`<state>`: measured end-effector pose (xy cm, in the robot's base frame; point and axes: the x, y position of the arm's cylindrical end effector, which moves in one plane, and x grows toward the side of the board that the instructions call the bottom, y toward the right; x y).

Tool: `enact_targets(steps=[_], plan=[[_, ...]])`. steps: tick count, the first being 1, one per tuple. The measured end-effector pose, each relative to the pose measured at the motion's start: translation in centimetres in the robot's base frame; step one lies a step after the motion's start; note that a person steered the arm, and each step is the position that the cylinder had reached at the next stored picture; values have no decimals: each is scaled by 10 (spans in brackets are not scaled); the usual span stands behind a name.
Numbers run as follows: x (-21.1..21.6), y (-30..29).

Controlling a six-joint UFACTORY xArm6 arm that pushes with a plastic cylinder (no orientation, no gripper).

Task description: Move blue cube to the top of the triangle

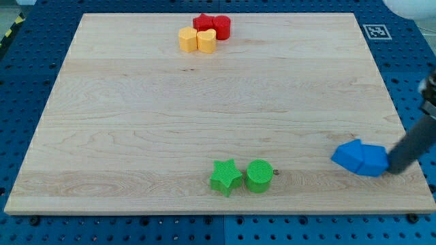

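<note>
Blue blocks (361, 158), a cube and what looks like a triangle pressed together, lie near the bench's (136, 136) lower right edge. My tip (396, 167), a bare rod with no fingers to open, holding nothing, touches their right side. Green star (225, 177) sits apart, left

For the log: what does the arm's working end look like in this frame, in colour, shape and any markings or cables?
Only the lower part shows at the view's right edge: a straight, dark, near-black rod, round in section, with no visible markings, cables or sleeve. My tip is blunt and plain. A pale rounded part of the arm shows at the view's top right, too cropped to describe.
</note>
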<state>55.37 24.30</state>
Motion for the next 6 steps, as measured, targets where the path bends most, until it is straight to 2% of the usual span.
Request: enact_targets(steps=[1, 2, 3, 4, 5, 6], plan=[[-35, -27], [-31, -10], [15, 18], [29, 3], [0, -23], [-50, -46]])
